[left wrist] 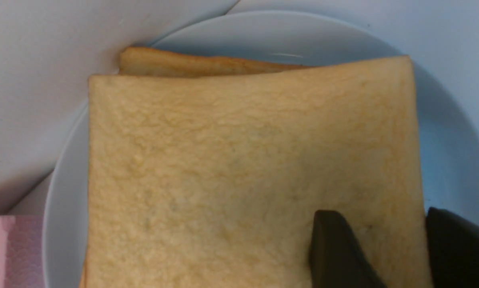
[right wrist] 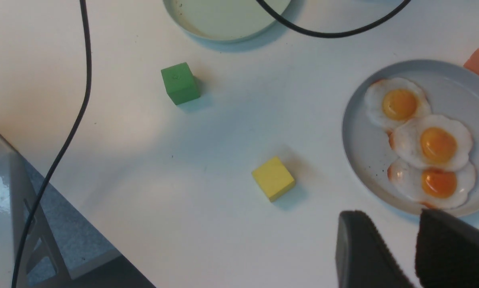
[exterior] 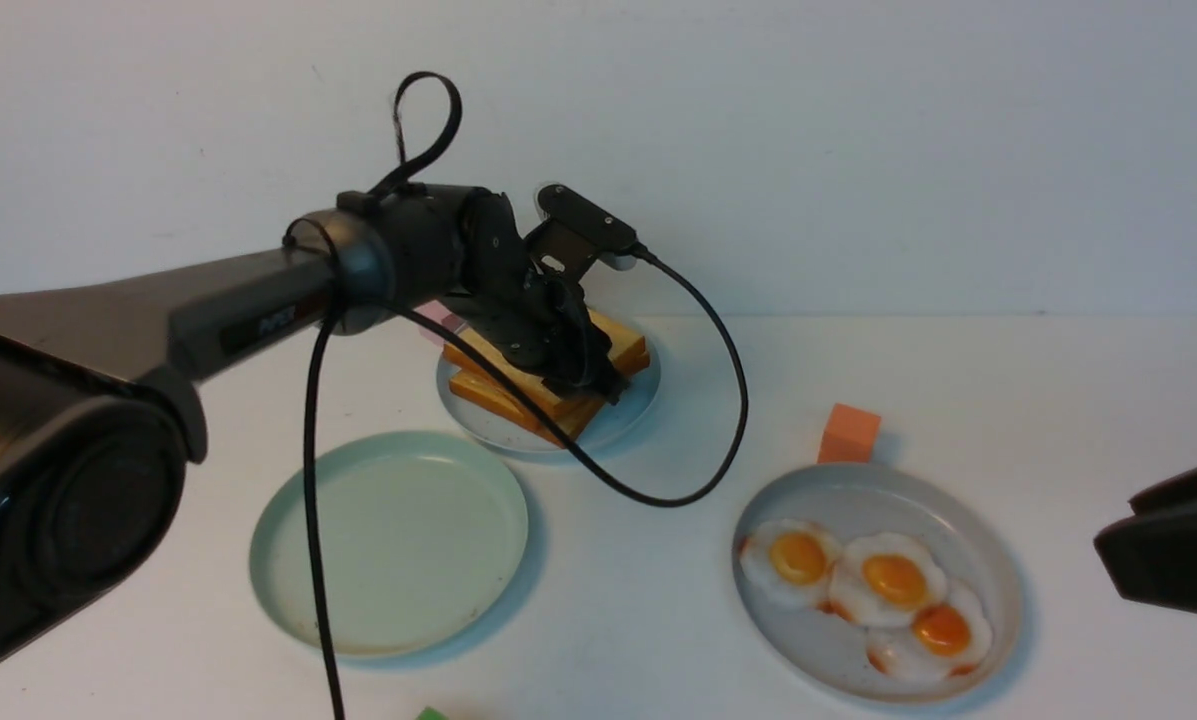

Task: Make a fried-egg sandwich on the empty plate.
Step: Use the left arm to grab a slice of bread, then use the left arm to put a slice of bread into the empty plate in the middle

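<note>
So, sandwich isn't built: toast slices (exterior: 503, 385) sit stacked on the small bluish-grey plate (exterior: 623, 415), three fried eggs (exterior: 893, 580) on the wide grey plate (exterior: 858, 490). Mint empty plate (exterior: 388, 545) is bare; toast plate at its 1 o'clock, egg plate at its 3 o'clock. On the stack, left gripper (left wrist: 383, 220) has jaws apart, one finger (left wrist: 335, 252) on the top slice (left wrist: 243, 172), the other past its edge; can't tell if it pinches. At egg plate's 3 o'clock, right gripper (right wrist: 393, 218): jaws apart, nothing between. At egg plate's 12: orange block (exterior: 848, 433).
</note>
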Motion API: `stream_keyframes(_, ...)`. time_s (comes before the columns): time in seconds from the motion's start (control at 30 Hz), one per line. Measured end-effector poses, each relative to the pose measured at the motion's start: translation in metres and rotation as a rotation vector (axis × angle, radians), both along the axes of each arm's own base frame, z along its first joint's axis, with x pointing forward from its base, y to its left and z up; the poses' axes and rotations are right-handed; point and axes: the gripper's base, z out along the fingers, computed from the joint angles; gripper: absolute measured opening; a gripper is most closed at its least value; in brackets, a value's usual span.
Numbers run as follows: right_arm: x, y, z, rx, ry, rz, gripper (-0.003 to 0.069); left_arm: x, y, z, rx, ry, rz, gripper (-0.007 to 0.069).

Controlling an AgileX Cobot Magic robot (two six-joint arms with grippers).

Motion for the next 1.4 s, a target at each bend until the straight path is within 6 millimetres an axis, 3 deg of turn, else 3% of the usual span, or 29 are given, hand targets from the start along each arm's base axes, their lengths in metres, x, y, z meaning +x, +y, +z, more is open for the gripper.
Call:
stream_keyframes(0.07,0.0,0.0,0.0,0.0,0.0,0.0,0.0238,0.0,-0.001,0.0,-0.001,-0.002,-0.001,0.0206)
stream_keyframes(0.13,0.0,0.0,0.0,0.0,0.0,0.0,0.0238,-0.001,-0.003,0.001,-0.002,-0.002,-0.005,0.0078)
stream_keyframes(0.2,0.0,0.0,0.0,0.0,0.0,0.0,0.0238,-0.001,-0.003,0.004,-0.003,-0.005,-0.006,0.0018)
stream_keyframes(0.3,0.0,0.0,0.0,-0.001,-0.001,0.0,0.0238,-0.003,-0.002,0.012,-0.004,-0.02,-0.008,0.0006)
stream_keyframes(0.5,0.0,0.0,0.0,-0.002,-0.002,-0.001,0.0238,-0.013,0.005,0.059,-0.016,-0.079,-0.014,0.0006)
stream_keyframes(0.53,0.0,0.0,0.0,-0.002,-0.002,-0.001,0.0238,-0.022,0.008,0.083,-0.027,-0.097,-0.015,0.0006)
stream_keyframes(0.57,0.0,0.0,0.0,-0.002,-0.002,-0.001,0.0238,-0.023,0.009,0.086,-0.028,-0.097,-0.016,0.0006)
stream_keyframes(0.6,0.0,0.0,0.0,-0.002,-0.002,-0.001,0.0238,-0.035,0.013,0.108,-0.04,-0.084,-0.005,0.0006)
stream_keyframes(0.7,0.0,0.0,0.0,-0.002,-0.002,-0.001,0.0238,-0.061,0.025,0.137,-0.062,-0.06,0.035,0.0006)
stream_keyframes(0.8,0.0,0.0,0.0,-0.002,-0.002,-0.001,0.0238,-0.094,0.042,0.147,-0.041,-0.042,0.065,0.0006)
stream_keyframes(0.83,0.0,0.0,0.0,-0.002,-0.002,-0.001,0.0238,-0.101,0.046,0.146,-0.028,-0.045,0.066,0.0006)
stream_keyframes(0.9,0.0,0.0,0.0,-0.001,-0.004,-0.001,0.0237,-0.134,0.063,0.122,0.038,-0.028,0.045,0.0006)
stream_keyframes(1.03,0.002,0.0,0.001,0.011,-0.019,-0.006,0.0237,-0.16,0.075,0.076,0.117,-0.004,-0.026,0.0006)
stream_keyframes(1.13,0.002,0.001,0.002,0.02,-0.032,-0.009,0.0237,-0.17,0.08,0.046,0.153,-0.013,-0.068,0.0006)
stream_keyframes(1.4,0.002,0.002,0.003,0.028,-0.026,-0.006,0.0238,-0.161,0.077,0.02,0.15,-0.077,-0.081,0.0006)
